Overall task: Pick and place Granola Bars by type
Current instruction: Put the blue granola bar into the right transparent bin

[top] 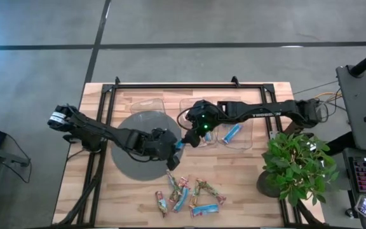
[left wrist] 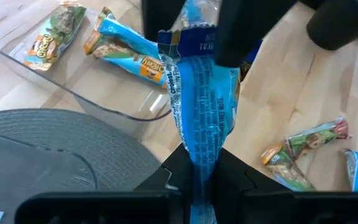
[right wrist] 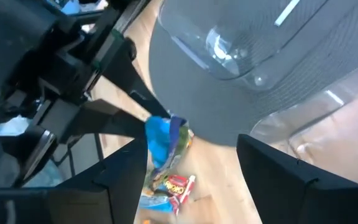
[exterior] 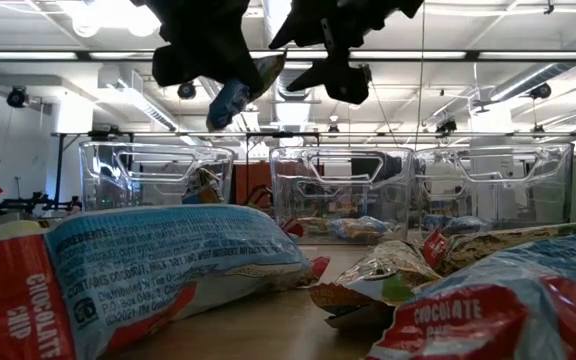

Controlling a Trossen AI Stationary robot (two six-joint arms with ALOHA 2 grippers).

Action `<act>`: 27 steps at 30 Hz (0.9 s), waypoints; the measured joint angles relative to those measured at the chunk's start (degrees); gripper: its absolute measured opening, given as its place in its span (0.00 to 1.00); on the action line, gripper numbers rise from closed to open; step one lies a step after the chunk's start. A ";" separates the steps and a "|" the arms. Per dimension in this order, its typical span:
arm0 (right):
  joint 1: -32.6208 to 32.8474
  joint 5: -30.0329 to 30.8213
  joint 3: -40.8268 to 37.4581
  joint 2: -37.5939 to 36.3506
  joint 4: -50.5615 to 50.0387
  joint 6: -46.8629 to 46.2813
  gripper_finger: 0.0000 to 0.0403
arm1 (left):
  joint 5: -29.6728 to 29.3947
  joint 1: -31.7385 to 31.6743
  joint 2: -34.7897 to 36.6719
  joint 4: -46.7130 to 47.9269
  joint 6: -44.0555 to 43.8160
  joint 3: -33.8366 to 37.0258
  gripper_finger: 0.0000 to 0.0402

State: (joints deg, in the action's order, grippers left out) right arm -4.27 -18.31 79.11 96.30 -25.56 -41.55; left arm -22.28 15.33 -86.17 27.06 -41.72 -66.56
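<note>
1. The high view alone lays out the whole table [top: 138,191]: the left gripper [top: 173,145] over the edge of a grey round mat [top: 129,159], the right gripper [top: 192,137] just beside it near the clear bins [top: 234,133], a loose heap of granola bars [top: 189,194] toward the near edge, and a potted plant [top: 294,165] at the right.
2. The low view shows what the high view cannot: both grippers hang well above the tabletop, and the held blue bar [exterior: 230,100] dangles in the air in front of three clear bins standing in a row.
3. The left wrist view gives the wrapper close up: the blue bar [left wrist: 202,118] is bright blue with white print and a crimped, darker blue end, and it is twisted along its length.
4. The same view shows two bars lying inside a clear bin [left wrist: 73,93]: a green and tan one [left wrist: 53,34] and a blue and orange one [left wrist: 132,50].
5. The right wrist view looks past its own fingers [right wrist: 291,180] at the left arm and the blue bar [right wrist: 160,140], with the heap on the wood below.
6. The left gripper [left wrist: 201,186] is pressed together, pinching one end of the blue bar.
7. The right gripper [right wrist: 191,180] stands partly open with nothing between its fingers; the blue bar's free end lies near it, but whether they touch I cannot tell.
</note>
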 joint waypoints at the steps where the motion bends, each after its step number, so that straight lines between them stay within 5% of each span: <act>1: 0.04 -0.43 0.00 0.13 0.01 -0.23 0.59 | -0.22 -0.10 0.00 0.00 0.00 0.10 0.06; 14: 0.92 -1.24 0.00 1.69 2.69 -1.80 0.54 | -0.96 -2.11 0.00 -0.47 2.58 0.19 0.06; 27: 0.90 -1.12 -0.04 1.80 2.14 -0.42 0.19 | -1.01 -2.09 0.04 -0.84 0.79 0.12 0.06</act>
State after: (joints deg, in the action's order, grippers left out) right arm -3.38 -19.43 79.07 98.10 -23.42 -41.97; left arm -23.29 13.23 -86.13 26.22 -40.93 -66.44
